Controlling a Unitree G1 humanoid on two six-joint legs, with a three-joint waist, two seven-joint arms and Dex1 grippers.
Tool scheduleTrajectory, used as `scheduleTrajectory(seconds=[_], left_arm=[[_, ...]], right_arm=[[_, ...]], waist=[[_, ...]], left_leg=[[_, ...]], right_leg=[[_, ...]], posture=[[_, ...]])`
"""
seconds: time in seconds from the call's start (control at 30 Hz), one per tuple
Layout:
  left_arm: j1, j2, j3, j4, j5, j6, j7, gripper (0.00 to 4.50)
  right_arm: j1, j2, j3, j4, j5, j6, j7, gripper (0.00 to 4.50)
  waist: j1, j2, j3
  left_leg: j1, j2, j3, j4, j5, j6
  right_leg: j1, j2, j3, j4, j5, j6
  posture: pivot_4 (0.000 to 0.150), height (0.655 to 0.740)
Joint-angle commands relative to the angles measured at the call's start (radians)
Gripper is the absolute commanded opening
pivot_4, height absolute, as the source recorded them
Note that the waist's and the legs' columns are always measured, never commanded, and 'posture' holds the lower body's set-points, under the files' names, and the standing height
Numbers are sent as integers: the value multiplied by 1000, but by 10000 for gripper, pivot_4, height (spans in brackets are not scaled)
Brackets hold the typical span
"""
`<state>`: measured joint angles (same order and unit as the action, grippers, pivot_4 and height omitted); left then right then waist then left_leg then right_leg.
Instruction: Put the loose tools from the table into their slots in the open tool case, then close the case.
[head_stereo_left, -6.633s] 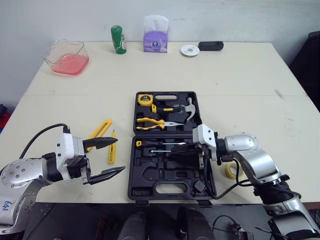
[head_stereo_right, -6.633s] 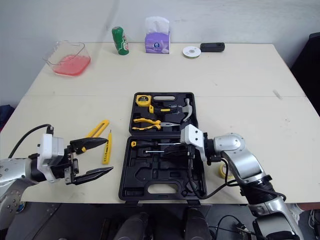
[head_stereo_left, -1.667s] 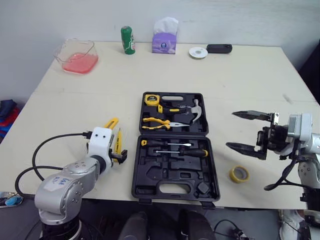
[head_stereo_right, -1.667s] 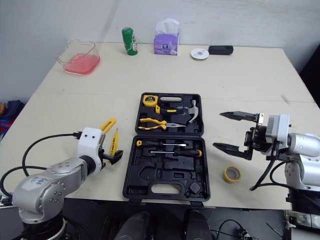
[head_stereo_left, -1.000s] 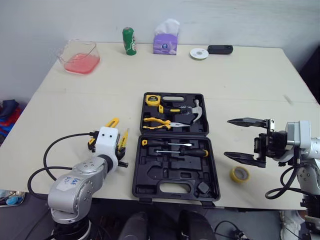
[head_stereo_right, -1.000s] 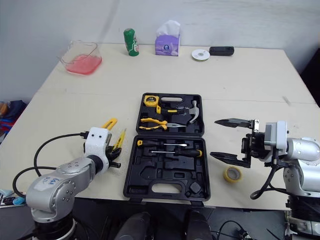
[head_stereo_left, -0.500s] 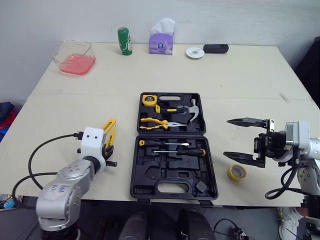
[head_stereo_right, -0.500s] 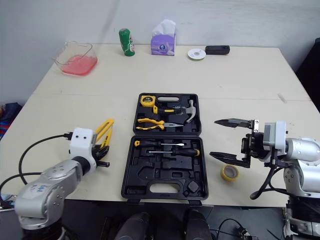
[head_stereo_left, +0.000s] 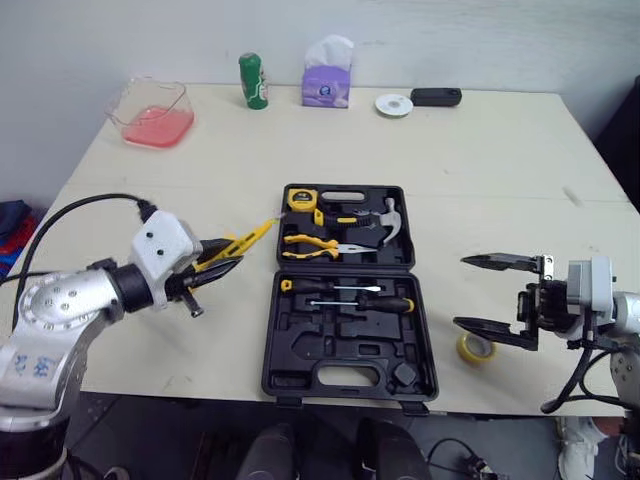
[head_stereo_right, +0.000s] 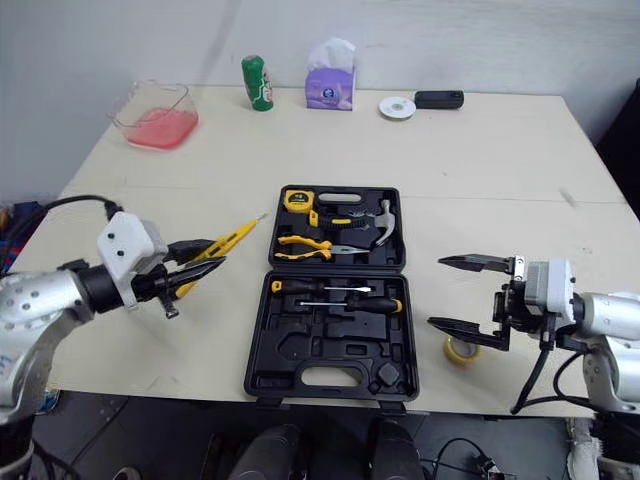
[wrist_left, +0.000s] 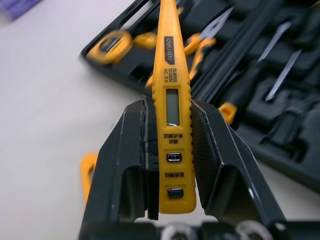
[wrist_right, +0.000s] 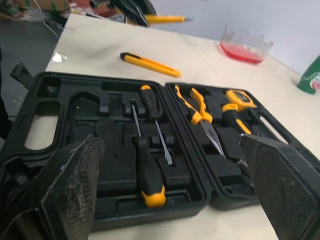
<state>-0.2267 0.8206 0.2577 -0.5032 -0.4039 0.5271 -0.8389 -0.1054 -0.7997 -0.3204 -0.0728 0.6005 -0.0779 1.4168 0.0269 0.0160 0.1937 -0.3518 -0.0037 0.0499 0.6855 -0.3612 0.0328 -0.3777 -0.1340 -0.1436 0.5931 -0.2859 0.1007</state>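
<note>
Now that the left gripper (head_stereo_left: 222, 260) has come up off the table, its two black fingers are clamped on the flat sides of the yellow tester pen (wrist_left: 170, 75). They grip the end with the buttons, and the small display sits between the fingertips. Half a second ago this gripper was down on the tabletop among the yellow tools; now the pen hangs clear of the surface, so the pick looks done. The carry to the case is the step in hand.

Ahead of the fingers, the pen's slim tip points toward the open tool case (head_stereo_left: 300, 345), which lies near but not yet under it. The closer half of the case holds two screwdrivers (head_stereo_left: 345, 298) and several empty moulded slots. Which slot fits the pen cannot be told from here, and it will probably need turning to lie flat along one.

Below and slightly behind the gripper, the yellow utility knife (wrist_right: 150, 64) is still on the table, waiting its turn.

Across the case from the left gripper, the right gripper (head_stereo_left: 460, 291) has moved away from it, fingers spread wide and holding nothing. It is poised just above the yellow tape roll (head_stereo_left: 477, 346) beside the case, which also remains loose. The lid cannot close yet.
</note>
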Motion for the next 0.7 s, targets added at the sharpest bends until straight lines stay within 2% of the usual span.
scheduleTrajectory(seconds=[0.03,0.13,0.3,0.43,0.7], left_arm=[[-59,55,-24,19,-93,-19,-145,5380],[-131,93,-91,29,-165,42,-235,5380],[-301,124,-277,56,-151,174,-285,5380],[-430,97,-457,98,-64,222,-299,5380],[-519,46,-654,104,62,304,-268,5380]], right_arm=[[45,-39,-65,-73,34,37,-23,45000],[92,-50,-85,-110,49,72,-35,45000],[169,-58,-103,-178,77,129,-45,45000],[157,-49,-87,-186,67,137,-63,45000],[157,-39,-81,-182,65,133,-60,45000]], waist=[[-1,0,0],[-1,0,0],[2,0,0],[-1,-1,0],[1,-1,1]], left_leg=[[0,0,0,0,0,0],[0,0,0,-1,0,0],[0,-1,0,-1,1,1],[0,-2,1,-1,1,2],[0,-2,1,-1,1,2]], right_leg=[[0,0,0,0,0,0],[0,2,-1,-1,0,0],[1,3,0,1,1,1],[1,4,0,1,1,2],[0,5,0,0,1,2]], posture=[[1500,7400],[1500,7400],[1500,7400],[1500,7400],[1500,7400]])
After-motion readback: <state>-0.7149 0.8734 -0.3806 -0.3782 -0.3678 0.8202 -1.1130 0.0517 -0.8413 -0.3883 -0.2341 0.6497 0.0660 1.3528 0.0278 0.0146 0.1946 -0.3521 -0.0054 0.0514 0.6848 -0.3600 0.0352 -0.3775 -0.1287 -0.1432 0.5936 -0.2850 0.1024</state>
